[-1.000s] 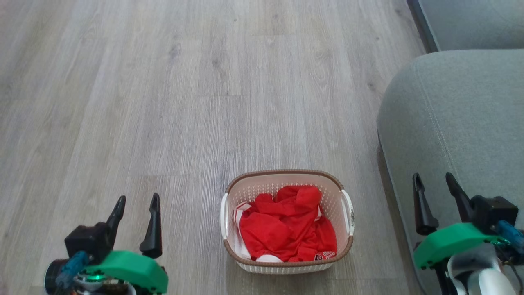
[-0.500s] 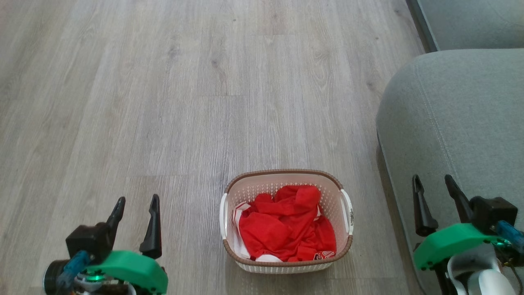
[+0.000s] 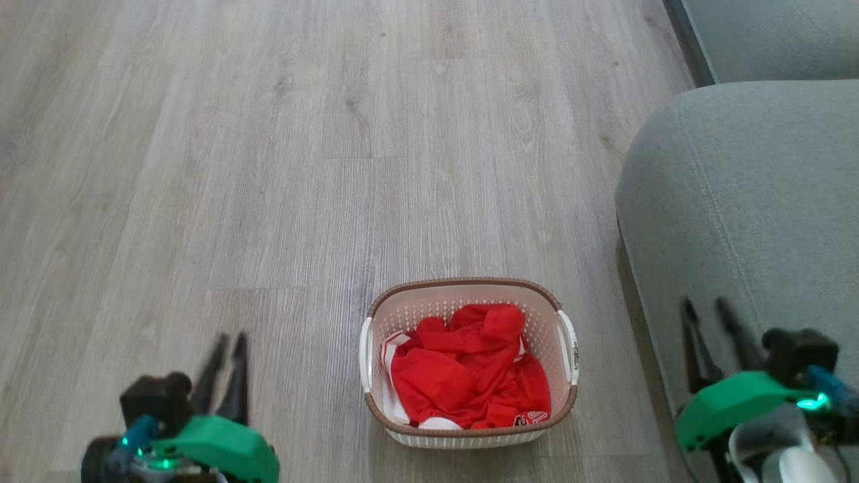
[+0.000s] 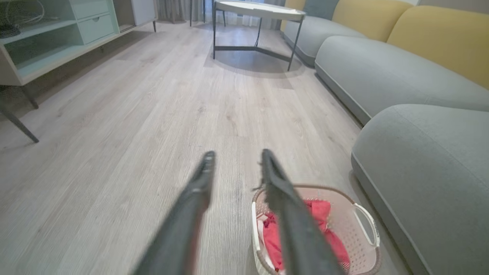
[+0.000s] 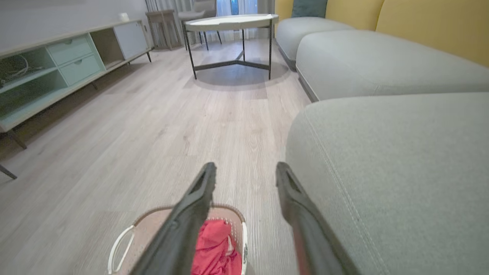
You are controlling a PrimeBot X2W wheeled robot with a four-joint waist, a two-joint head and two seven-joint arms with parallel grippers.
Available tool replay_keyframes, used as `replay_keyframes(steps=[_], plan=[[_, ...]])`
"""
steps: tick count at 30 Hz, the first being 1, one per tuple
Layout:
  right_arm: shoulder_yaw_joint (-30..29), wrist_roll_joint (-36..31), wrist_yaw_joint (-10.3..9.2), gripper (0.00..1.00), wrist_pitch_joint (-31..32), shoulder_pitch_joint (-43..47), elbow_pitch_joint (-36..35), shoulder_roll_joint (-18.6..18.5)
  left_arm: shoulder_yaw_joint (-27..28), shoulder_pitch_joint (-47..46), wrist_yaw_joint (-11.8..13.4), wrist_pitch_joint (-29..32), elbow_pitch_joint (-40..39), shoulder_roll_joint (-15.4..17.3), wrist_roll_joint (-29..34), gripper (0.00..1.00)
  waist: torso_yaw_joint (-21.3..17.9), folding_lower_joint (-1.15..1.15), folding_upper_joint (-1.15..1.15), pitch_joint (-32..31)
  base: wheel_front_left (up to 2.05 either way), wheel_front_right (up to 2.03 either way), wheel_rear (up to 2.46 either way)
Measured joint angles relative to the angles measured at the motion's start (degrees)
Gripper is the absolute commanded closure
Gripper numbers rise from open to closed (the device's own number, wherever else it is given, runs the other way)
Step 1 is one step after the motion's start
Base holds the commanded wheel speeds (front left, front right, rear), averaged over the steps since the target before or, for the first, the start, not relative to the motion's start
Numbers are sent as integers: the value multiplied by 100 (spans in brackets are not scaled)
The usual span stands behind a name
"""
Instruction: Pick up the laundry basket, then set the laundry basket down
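- The laundry basket [image 3: 464, 280] sits on the wood floor [image 3: 268, 168], just beside a grey sofa [image 3: 738, 201], with red clothing [image 3: 463, 376] heaped inside.
- The left hand [image 3: 230, 337] hangs to the basket's left, clear of it, its two dark fingers nearly together and holding nothing.
- The right hand [image 3: 704, 305] hangs to the basket's right, seen against the sofa, fingers parted and empty.

Left claw [image 3: 229, 342]: two long, dark, tapered fingers [image 3: 236, 382], blurred. Behind claw: black block [image 3: 158, 402], rounded green cover [image 3: 218, 446], and blue cable [image 3: 137, 429] beside the block. Right claw [image 3: 704, 307]: same build. Small green light [image 3: 809, 404] glows behind it; pale forearm [image 3: 798, 466] further back.
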Motion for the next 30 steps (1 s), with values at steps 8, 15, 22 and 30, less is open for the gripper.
replay_keyframes(steps=[8, 15, 22, 30], plan=[[2, 348, 0, 100, 27, 116, 212, 12, 10, 146, -11, 1, 178, -66, -336, 100, -14, 0, 0, 5, 0, 0, 0], [0, 816, 0, 100, 59, 112, 276, 12, 40, 116, -110, 51, 332, -83, -766, 100, -29, 0, 0, 8, 0, 0, 0], [-5, 1274, 0, 100, 102, 102, 352, 12, 91, 71, -208, 93, 441, -104, -1187, 100, -44, 0, 0, 12, 0, 0, 0], [-14, 1792, 0, 100, 152, 90, 424, 12, 218, -57, -307, 102, 555, -132, -1669, 100, -61, 0, 0, 16, 0, 0, 0]])
